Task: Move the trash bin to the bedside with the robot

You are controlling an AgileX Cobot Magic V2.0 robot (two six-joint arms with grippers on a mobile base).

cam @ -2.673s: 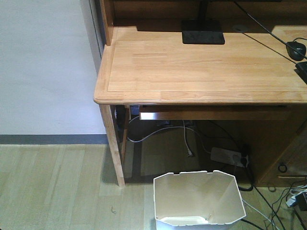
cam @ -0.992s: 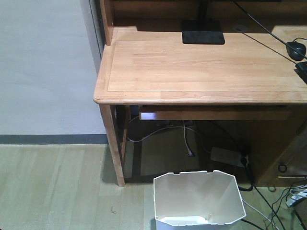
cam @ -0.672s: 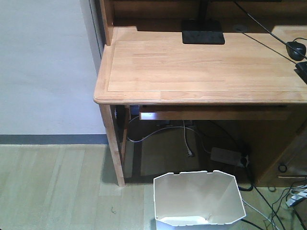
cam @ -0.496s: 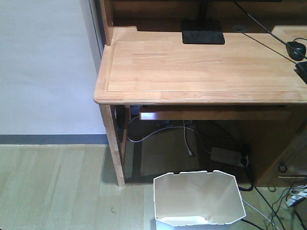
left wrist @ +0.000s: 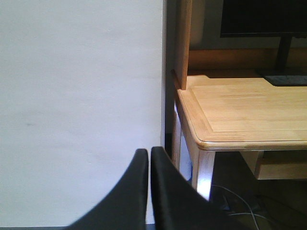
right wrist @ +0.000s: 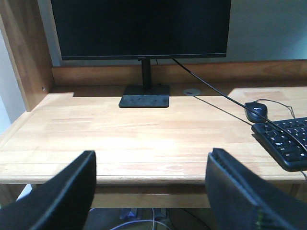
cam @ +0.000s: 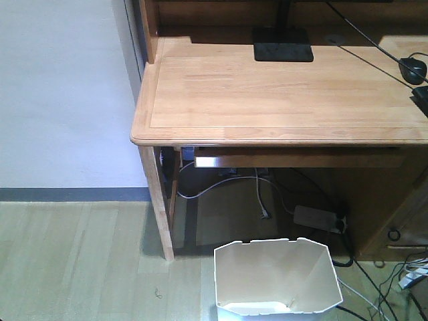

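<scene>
The white trash bin stands upright on the wooden floor at the bottom of the front view, just in front of the desk; its cream inside is empty. The bedside is out of view. My left gripper is shut and empty, pointing at the white wall beside the desk's left corner. My right gripper is open and empty, held a little higher than the desk's front edge. Neither gripper shows in the front view, and the bin shows in neither wrist view.
A light wooden desk fills the upper right, with a monitor stand, mouse and keyboard. Cables and a power strip lie under it. A white wall is at the left.
</scene>
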